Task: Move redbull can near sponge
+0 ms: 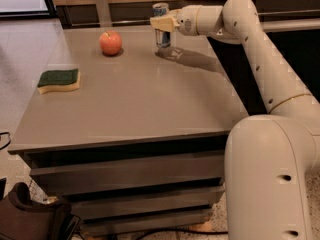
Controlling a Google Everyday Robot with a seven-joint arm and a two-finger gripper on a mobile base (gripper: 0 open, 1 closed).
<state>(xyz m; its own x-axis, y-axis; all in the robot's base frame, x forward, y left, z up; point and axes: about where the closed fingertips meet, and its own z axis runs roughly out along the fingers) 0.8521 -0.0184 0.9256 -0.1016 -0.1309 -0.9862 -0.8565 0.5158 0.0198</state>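
The redbull can, slim and blue-and-silver, is upright at the far side of the table, to the right of the apple. My gripper is shut on the can's middle from the right and holds it just above the table, with its shadow underneath. The sponge, dark green on top and yellow below, lies flat near the table's left edge, well apart from the can.
A red apple sits on the grey table between the sponge and the can, at the far side. A metal post and a rail stand behind the table. A dark bag lies on the floor at the lower left.
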